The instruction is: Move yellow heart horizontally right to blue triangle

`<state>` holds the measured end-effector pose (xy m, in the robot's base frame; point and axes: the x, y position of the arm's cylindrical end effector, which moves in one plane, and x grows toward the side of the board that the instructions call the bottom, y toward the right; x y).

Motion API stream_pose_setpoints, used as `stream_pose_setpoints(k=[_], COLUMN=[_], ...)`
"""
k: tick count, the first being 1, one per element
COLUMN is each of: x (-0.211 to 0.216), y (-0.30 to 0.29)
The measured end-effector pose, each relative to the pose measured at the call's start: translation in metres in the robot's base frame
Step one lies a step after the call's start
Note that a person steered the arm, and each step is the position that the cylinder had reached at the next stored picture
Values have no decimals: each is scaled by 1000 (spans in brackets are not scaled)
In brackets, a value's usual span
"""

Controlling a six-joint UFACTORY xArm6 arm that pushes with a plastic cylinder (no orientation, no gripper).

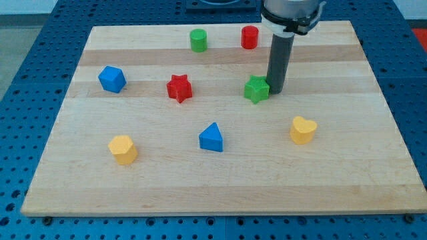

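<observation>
A pale wooden board (220, 193), made of joined planks with visible grain bands, lies on a blue perforated table (27, 80) that shows on all sides of it. Beyond the far edge more of the blue table is visible.

The yellow heart (303, 129) is a small chunky block with a notched top, bright yellow, lying toward the board's right edge and somewhat nearer its bottom edge. The blue triangle (211, 137) sits to its left, near the board's middle, at almost the same height in the view; the two are well apart with bare wood between them.

My tip (275, 90) is the lower end of a dark rod hanging from the arm at the board's top edge. It has no jaws, so there is nothing to open or close. It stands just beside the right side of the green star (256, 89), seemingly touching it. The yellow heart lies below and to the right of my tip, clearly apart from it.

Elsewhere on the board are a red star (179, 88), a blue cube-like block (112, 79), a yellow hexagon-like block (123, 149), a green cylinder (198, 40) and a red cylinder (249, 37).
</observation>
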<state>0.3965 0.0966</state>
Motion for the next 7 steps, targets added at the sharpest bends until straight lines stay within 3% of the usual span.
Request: stream_pose_setpoints(k=[2,4,7], x=[57,87,86], y=[6,9,48])
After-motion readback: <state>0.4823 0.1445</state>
